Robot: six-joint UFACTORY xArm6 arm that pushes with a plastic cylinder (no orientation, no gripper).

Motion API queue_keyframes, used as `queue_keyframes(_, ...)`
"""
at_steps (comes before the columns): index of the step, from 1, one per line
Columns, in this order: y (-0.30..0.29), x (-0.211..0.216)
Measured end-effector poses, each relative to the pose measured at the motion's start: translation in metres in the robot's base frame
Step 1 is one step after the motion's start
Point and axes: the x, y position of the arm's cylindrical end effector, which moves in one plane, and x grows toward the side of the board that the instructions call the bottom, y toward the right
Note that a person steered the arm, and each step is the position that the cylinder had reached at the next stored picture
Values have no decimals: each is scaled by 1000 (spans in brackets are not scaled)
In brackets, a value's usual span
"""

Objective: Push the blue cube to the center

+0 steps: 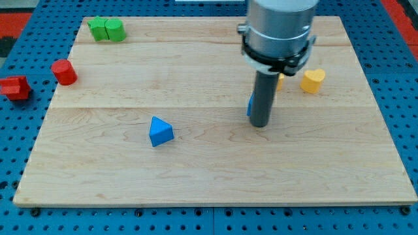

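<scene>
Most of blue cube (250, 105) hidden — behind my tip (260, 124)

Bright, even light – soft shadows, sharp focus, perhaps slight blur on the arm.

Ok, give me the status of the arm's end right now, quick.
No gripper: my tip rests on the board, right against the blue cube, which is mostly hidden behind the rod. Holding nothing.
</scene>
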Motion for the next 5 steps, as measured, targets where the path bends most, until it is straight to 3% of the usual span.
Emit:
queue_keyframes(1,30,-17)
queue_keyframes(3,31,-49)
queue_keyframes(4,-27,-50)
queue_keyframes(5,-28,-48)
